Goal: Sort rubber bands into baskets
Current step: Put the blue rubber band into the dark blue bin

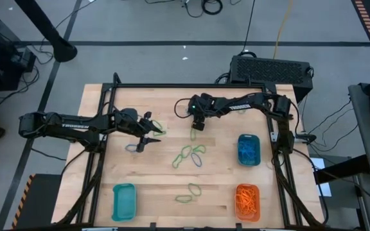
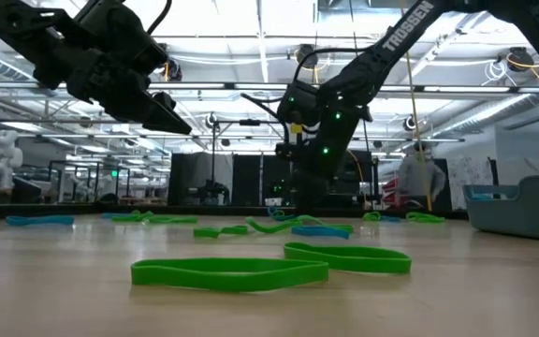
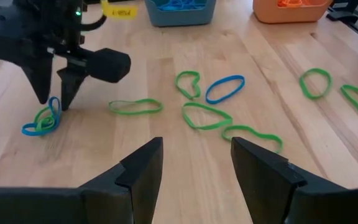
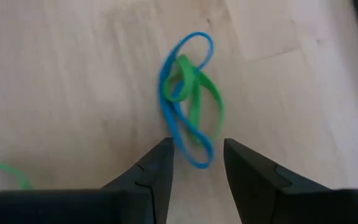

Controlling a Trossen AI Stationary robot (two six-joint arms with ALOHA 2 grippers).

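Because the blue band [image 4: 182, 99] lies tangled with a green band [image 4: 197, 93] on the table, just beyond the right gripper [image 4: 196, 163] with its spread fingers, a pinch likely lifts both, mixing colours in the blue basket [image 1: 248, 150]. Left gripper [image 1: 148, 135], spread, hovers empty nearby.

White "TROSSEN" lettering on dark left arm link [image 1: 69, 125], high view. Same brand on dark right arm [image 2: 410, 28], low view.
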